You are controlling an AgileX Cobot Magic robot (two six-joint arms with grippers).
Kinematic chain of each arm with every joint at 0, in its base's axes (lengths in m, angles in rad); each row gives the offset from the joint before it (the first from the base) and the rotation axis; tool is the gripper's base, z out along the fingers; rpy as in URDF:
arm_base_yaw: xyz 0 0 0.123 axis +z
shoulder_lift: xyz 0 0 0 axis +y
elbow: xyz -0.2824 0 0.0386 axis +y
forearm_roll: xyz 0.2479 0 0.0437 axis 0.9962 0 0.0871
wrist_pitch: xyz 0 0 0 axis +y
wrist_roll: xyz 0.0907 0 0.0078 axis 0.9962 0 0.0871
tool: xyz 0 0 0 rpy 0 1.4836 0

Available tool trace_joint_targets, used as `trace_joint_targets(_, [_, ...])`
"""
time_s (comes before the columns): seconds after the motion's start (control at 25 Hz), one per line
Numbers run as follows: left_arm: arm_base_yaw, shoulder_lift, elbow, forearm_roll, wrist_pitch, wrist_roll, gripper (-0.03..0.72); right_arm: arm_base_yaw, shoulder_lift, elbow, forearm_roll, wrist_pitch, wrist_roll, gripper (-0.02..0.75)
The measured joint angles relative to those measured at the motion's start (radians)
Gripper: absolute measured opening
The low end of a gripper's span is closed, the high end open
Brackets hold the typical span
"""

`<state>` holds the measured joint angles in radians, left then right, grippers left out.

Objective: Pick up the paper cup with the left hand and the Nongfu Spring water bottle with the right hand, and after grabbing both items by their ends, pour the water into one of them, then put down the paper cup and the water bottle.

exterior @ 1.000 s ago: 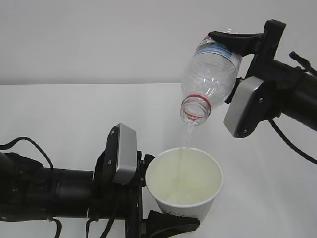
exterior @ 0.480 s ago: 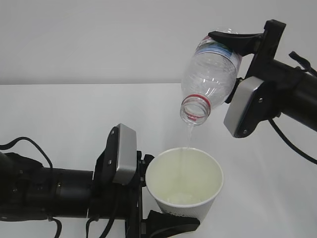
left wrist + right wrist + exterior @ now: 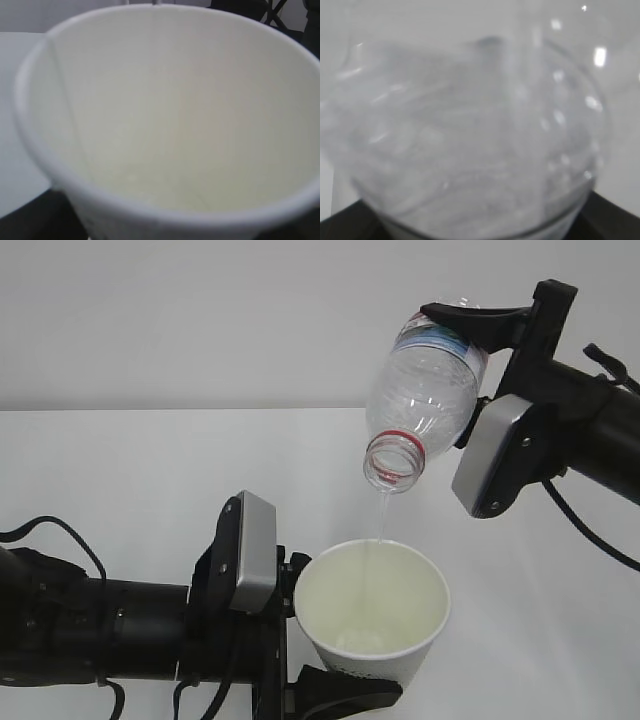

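while water runs: the pour is the step in hand, a thin stream of water (image 3: 380,515) falling from the bottle mouth into the cup.
bottle: the nongfu spring water bottle (image 3: 425,390) hangs tipped mouth-down at the upper right of the exterior frame, directly above the cup and apart from it.
right claw: the right hand (image 3: 478,335) grips the bottle near its base end, one black finger lying over the label.
cup: the paper cup (image 3: 372,612) sits upright at the lower centre, a little water pooled at its bottom.
left claw: the left hand (image 3: 320,680) holds the cup low on its body; one finger shows across its front, the other behind its left side.
next move: judged, tip the bottle upright once the flow ends, then lower both items.
surface: plain white surface (image 3: 130,465), bare where it shows.
room: pale blank wall (image 3: 200,320) behind, across the top of the frame.
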<state>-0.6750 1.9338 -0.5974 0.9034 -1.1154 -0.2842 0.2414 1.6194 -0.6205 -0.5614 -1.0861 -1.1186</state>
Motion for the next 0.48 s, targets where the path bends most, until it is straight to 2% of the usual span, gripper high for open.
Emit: trace_joint_targets(0.48, [0.000,0.000,0.000,0.000,0.016,0.000,0.575,0.000,0.000,0.000,0.000,0.000,0.000,0.484])
